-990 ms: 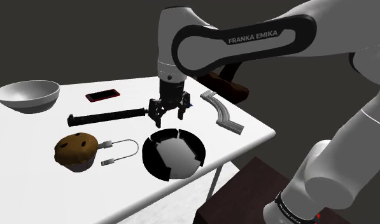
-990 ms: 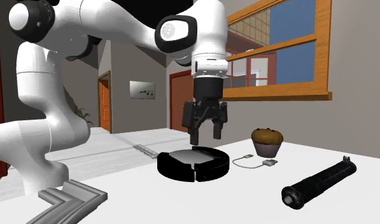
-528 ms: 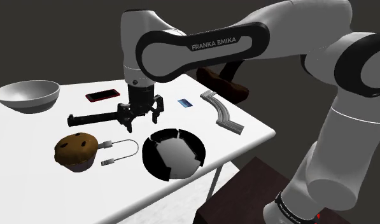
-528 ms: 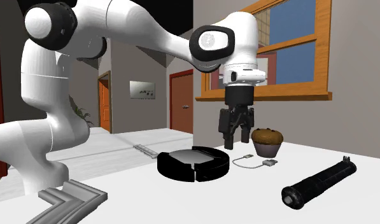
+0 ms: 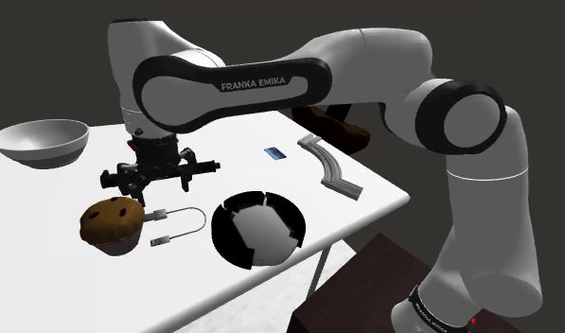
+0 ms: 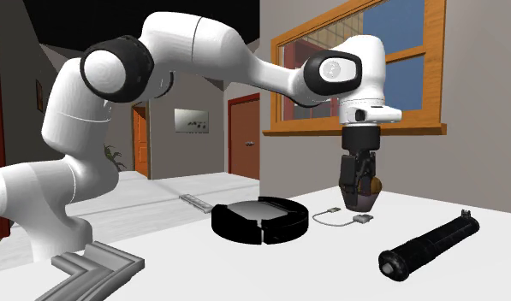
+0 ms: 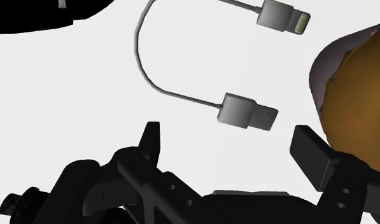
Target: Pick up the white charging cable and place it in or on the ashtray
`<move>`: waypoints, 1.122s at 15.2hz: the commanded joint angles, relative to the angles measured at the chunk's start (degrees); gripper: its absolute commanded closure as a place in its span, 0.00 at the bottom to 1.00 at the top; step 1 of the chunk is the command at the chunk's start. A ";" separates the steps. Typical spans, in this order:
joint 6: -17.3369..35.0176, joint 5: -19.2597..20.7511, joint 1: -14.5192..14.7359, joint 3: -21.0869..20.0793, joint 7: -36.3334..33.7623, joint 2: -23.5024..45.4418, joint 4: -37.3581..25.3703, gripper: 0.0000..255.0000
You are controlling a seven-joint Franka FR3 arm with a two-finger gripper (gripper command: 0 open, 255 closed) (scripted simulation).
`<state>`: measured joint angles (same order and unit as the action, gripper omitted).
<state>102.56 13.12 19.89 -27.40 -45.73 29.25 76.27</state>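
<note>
The white charging cable lies in a loop on the white table between a muffin and the round black ashtray. In the wrist view its wire bends between two plugs, and the larger plug lies just beyond the gap between the fingers. My gripper hovers open above the cable's muffin end, holding nothing. From the second exterior view the gripper hangs in front of the muffin, above the cable, with the ashtray to its left. The open gripper has the muffin close by one finger.
A black cylinder lies behind the gripper, partly hidden by it. A pale bowl stands at the table's far left. A small blue item and a grey bent bracket lie toward the right edge. The cylinder is near the second exterior camera.
The arm has swung from above the ashtray toward the shoulder view's left and now hangs over the cable beside the muffin. The fingers stayed open. Nothing on the table moved.
</note>
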 commanded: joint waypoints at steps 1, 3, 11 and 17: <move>-3.13 2.11 3.41 0.50 -0.80 6.04 -8.89 0.00; -2.39 2.10 3.39 0.62 -0.85 6.09 -8.21 0.00; 2.45 2.37 2.80 0.89 -1.30 6.43 -3.57 0.00; 2.49 2.16 3.03 1.23 -1.19 6.36 -3.57 0.00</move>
<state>107.95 15.58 22.73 -25.90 -47.08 35.46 70.96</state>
